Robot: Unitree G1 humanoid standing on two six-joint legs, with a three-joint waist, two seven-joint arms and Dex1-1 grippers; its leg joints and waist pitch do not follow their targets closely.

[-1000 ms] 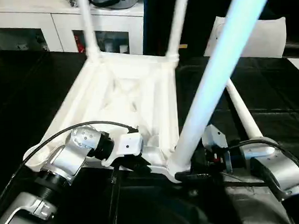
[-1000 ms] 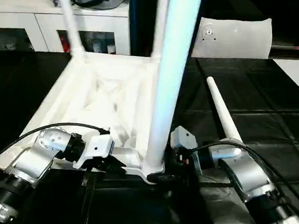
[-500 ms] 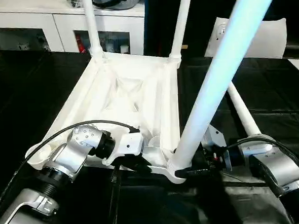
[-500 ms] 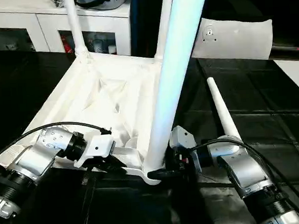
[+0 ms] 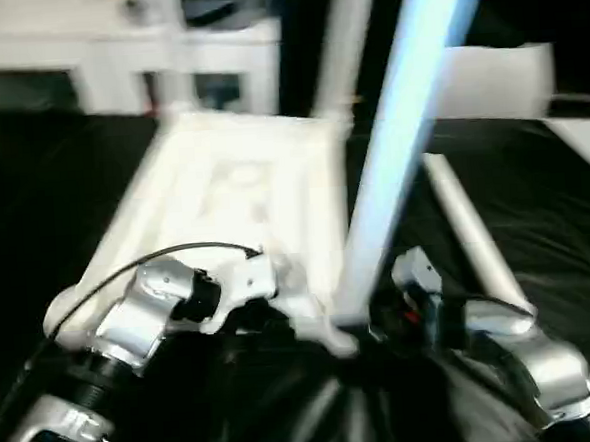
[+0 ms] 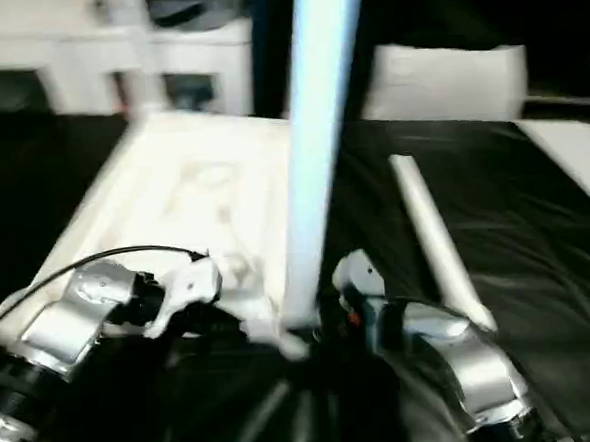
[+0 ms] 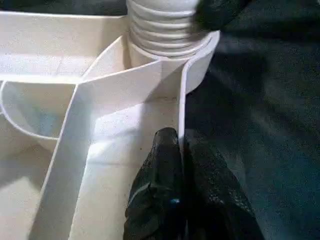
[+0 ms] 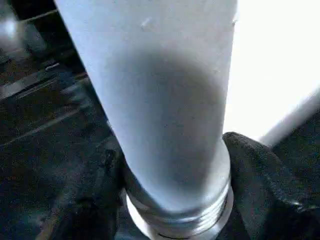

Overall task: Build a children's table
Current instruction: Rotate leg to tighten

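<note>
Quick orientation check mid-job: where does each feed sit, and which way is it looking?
Left eye and right eye views: on the head, looking forward and down at the tabletop; both silver forearms show.
Left wrist view: along the left hand, shut on the tabletop's rim.
Right wrist view: along the right hand, its fingers either side of the near leg at its threaded base.
Shared: both wrist views show that leg's threaded base in its corner socket.
</note>
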